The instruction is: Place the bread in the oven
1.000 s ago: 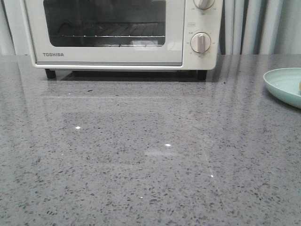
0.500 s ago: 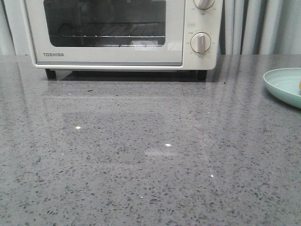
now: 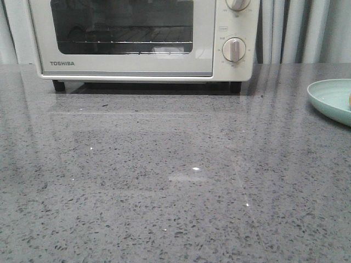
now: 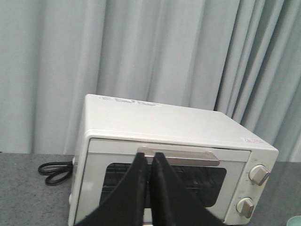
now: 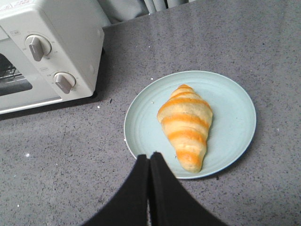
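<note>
Oven [image 3: 126, 38]: top cut off at upper frame edge, door shut, rack dim behind glass. Plate [image 3: 333, 99]: clipped at right edge. Bread [image 5: 186, 125]: golden, ridged, tapered, lying on plate. Left pincer [image 4: 149, 162], right pincer [image 5: 149, 162]: both closed, empty. Desk [image 3: 164, 186]: broad bare foreground.

I'm at what looks like a kitchen mock-up. A toaster oven [image 3: 142, 38] sits on a speckled grey stone worktop [image 3: 164, 181]. Pale curtains [image 4: 155, 52] hang behind.
</note>
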You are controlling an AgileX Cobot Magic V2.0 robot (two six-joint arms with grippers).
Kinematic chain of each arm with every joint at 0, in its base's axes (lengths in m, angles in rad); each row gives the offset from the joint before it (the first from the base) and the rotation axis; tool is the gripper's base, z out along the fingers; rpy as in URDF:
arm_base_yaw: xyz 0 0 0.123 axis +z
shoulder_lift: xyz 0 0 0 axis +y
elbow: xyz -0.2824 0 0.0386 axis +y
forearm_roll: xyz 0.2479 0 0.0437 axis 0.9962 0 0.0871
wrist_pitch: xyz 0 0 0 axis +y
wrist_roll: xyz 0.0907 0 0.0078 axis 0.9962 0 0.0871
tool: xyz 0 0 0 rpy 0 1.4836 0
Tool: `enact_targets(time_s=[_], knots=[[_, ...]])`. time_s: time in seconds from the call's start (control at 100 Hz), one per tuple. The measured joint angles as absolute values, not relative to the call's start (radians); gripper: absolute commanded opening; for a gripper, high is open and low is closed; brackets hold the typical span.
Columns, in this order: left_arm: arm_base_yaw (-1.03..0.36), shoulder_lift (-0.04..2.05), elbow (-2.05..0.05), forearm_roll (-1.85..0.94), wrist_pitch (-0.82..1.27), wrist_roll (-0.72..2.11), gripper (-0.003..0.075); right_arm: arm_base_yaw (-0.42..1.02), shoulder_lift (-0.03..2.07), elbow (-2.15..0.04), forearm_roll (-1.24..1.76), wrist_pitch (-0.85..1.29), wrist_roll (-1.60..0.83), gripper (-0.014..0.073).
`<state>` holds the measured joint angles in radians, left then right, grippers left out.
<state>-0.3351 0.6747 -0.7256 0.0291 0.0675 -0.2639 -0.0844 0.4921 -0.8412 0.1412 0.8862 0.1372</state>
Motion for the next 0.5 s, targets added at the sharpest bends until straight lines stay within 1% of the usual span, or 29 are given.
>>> enact_targets(time_s=[0.24,0.5], knots=[[-0.407,0.884,-0.851,0.033,0.069,-0.264,-0.0021,-0.084,0.546,-0.882,0.168,0.922,0.103,-0.0068],[-0.425,1.104,-0.98,0.037,0.069,-0.264,-0.0021,-0.084,0.564,-0.884,0.179,0.922,0.102,-0.0068]])
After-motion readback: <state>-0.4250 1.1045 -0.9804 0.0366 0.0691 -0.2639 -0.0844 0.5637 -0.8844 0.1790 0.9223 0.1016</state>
